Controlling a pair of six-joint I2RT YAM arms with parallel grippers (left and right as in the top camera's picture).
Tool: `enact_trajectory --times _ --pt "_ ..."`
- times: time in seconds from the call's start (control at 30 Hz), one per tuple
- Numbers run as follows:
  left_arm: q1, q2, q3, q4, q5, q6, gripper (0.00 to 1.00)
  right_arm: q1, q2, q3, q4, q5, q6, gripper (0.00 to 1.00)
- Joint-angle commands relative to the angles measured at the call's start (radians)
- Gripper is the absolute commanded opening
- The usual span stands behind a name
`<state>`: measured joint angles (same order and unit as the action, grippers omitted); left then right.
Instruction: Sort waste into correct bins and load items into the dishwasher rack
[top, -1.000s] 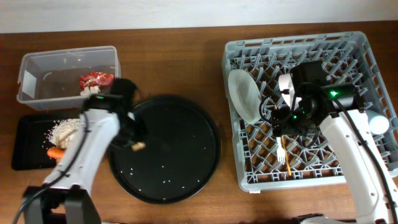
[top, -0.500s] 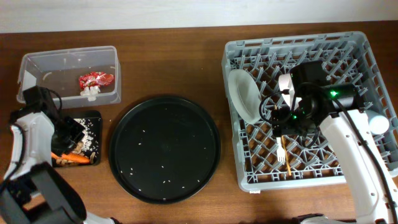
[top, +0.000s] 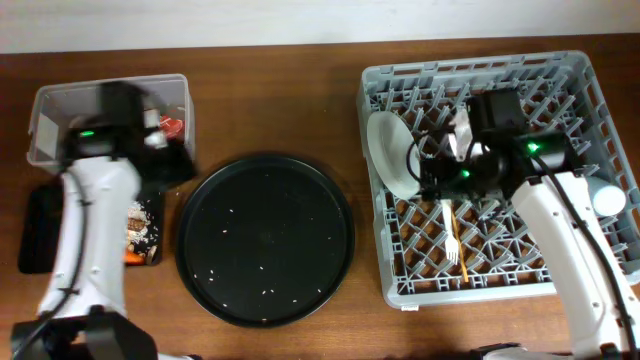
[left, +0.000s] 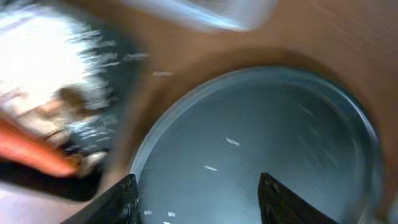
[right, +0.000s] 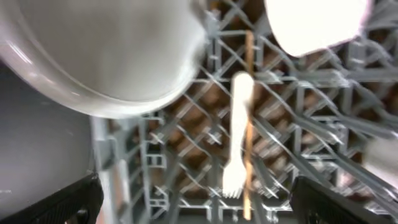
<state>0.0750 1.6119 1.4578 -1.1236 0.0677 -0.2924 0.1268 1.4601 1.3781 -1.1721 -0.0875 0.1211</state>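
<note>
Brown table (top: 300, 100). My left gripper (left: 199, 193), jaws apart and empty, had swung from the black tray (top: 40, 235) to upper left. Over the dish rack my right gripper (right: 199, 208) gaped too; scraps (top: 140, 225) seemed mostly binned.

A dark brown wood-grain counter (top: 290, 100) fills the overhead view, with a pale off-white wall strip (top: 300, 18) along its 12 o'clock edge.

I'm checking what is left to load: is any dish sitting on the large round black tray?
No, the round black tray holds only scattered pale grains, while the white plate stands in the dishwasher rack.
</note>
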Motion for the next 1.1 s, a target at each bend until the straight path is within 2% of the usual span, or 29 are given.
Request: enact_trajectory --times 0.0,0.07,0.17,0.23,0.33,0.37,0.43,0.47,0.57,0.63,0.7,1.07 --pt "-0.194 0.010 0.003 -0.051 0.037 0.171 0.76 -0.020 0.013 0.018 0.031 -0.120 -0.053 0.99" --pt "-0.238 0.009 0.005 -0.143 0.040 0.182 0.82 -0.081 0.013 0.041 -0.049 -0.119 -0.066 0.99" --pt "-0.224 -0.015 0.006 -0.328 0.043 0.181 0.82 -0.216 0.009 0.047 -0.207 -0.119 -0.084 0.99" --pt "-0.223 -0.087 -0.008 -0.320 -0.005 0.159 0.82 -0.262 -0.024 0.027 -0.226 -0.119 -0.100 0.99" --pt "-0.223 -0.296 -0.101 -0.209 -0.061 0.122 0.82 -0.273 -0.216 -0.095 -0.101 -0.119 -0.099 0.99" --pt "-0.223 -0.462 -0.207 -0.103 -0.073 0.122 0.82 -0.271 -0.396 -0.204 0.010 -0.112 -0.098 0.99" --pt "-0.223 -0.637 -0.318 0.004 -0.076 0.122 0.82 -0.271 -0.550 -0.284 0.070 -0.072 -0.098 0.99" --pt "-0.223 -0.821 -0.430 0.103 -0.076 0.122 0.99 -0.271 -0.651 -0.325 0.089 -0.016 -0.098 0.99" --pt "-0.223 -1.143 -0.569 0.181 -0.075 0.122 0.99 -0.271 -0.803 -0.352 0.086 -0.005 -0.098 0.99" --pt "-0.223 -1.253 -0.573 0.179 -0.075 0.122 0.99 -0.271 -0.838 -0.352 0.084 -0.005 -0.098 0.99" --pt "-0.223 -1.307 -0.573 0.158 -0.075 0.122 0.99 -0.271 -0.835 -0.352 0.084 -0.005 -0.098 0.99" --pt "-0.223 -1.310 -0.573 -0.078 -0.075 0.122 0.99 -0.242 -0.879 -0.353 0.084 -0.005 -0.099 0.99"
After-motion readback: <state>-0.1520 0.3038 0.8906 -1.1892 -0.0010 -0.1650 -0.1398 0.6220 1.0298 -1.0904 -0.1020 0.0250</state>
